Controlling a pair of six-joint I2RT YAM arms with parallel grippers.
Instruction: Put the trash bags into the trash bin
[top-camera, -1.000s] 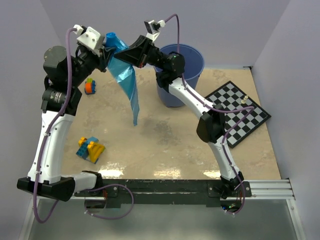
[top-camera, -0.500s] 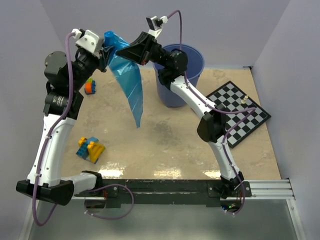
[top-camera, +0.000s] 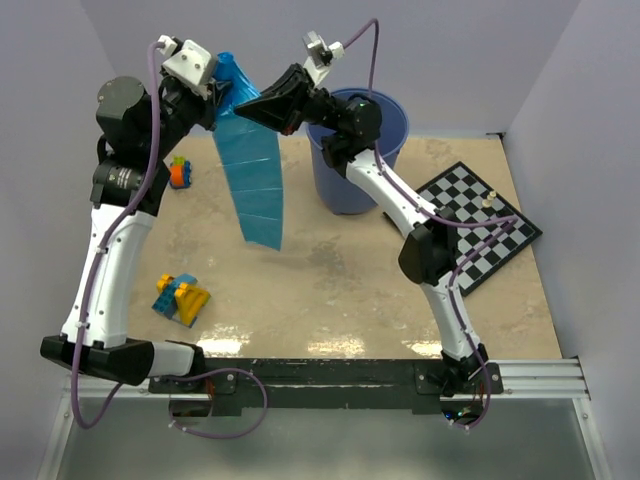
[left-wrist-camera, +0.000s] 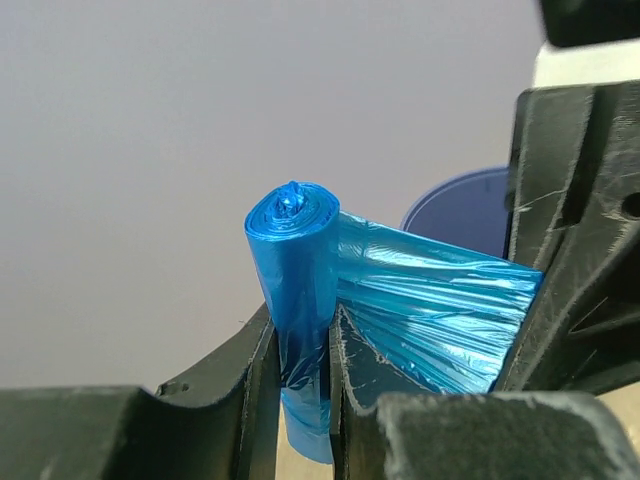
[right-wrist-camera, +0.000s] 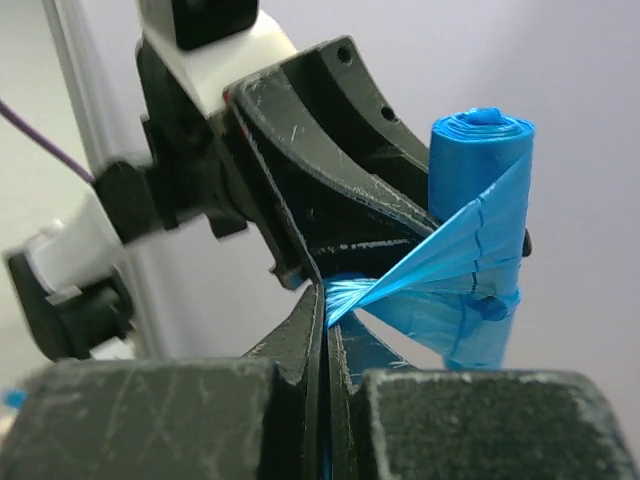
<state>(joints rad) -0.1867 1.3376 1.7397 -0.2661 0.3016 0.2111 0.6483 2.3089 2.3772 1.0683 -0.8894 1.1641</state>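
Both arms are reared up high off the table, elbows out, wrists turned in toward each other. The left gripper (left-wrist-camera: 300, 345) is clamped tight on the roll of bags (left-wrist-camera: 293, 255), which stands upright between its fingers. The right gripper (right-wrist-camera: 325, 300) meets it nose to nose, jaws pinched shut on the unrolled film. A long strip hangs below both grippers. The bin (top-camera: 352, 190) stands below and to the right of the right gripper.

trash bags (top-camera: 257, 175): strip spread flat
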